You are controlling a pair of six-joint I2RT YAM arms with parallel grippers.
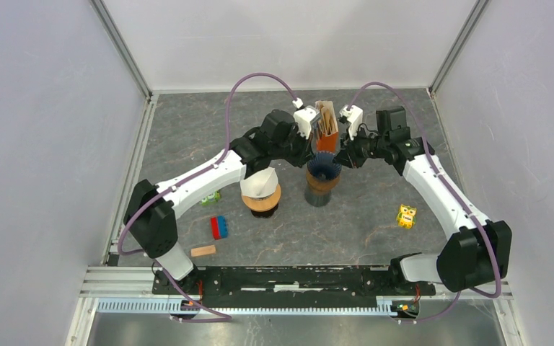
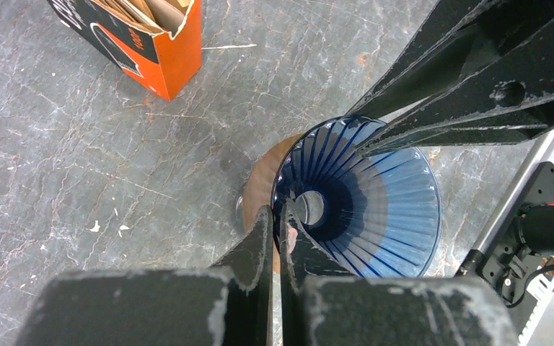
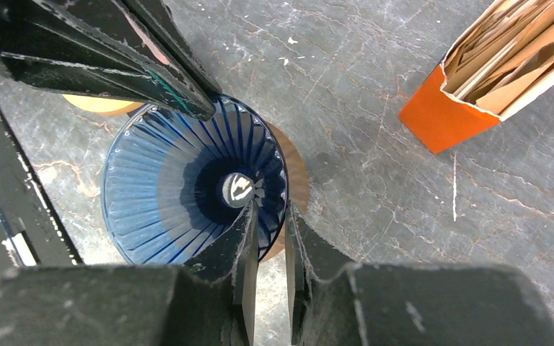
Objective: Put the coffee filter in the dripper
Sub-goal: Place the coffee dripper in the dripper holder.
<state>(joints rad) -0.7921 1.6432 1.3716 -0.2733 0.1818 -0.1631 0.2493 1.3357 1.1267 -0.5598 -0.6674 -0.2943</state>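
**A:** Starting with the overhead view, where are the filters?

**B:** They stand on edge in the orange box (image 1: 324,142), just beyond both sets of fingertips. The paper filters (image 1: 326,115) poke out of its open top. The left gripper (image 1: 311,154) and right gripper (image 1: 340,154) meet over the blue dripper (image 1: 324,167), and neither holds a filter.

**A:** And the left wrist?

**B:** Its fingers (image 2: 258,249) are all but closed, pinching the dripper's rim between them. The box lies beyond the tips, off to their left.

**A:** Right wrist?

**B:** Those fingers (image 3: 311,252) straddle the opposite rim with a slim gap. I cannot tell whether they actually pinch it. The box lies beyond the tips, to their right.

**A:** How would a filter handle?

**B:** I'd judge it light, thin and limp, and quick to crease. The sheets are packed close, so neighbours may drag out with it. I'd take one exposed top edge in a gentle pinch.
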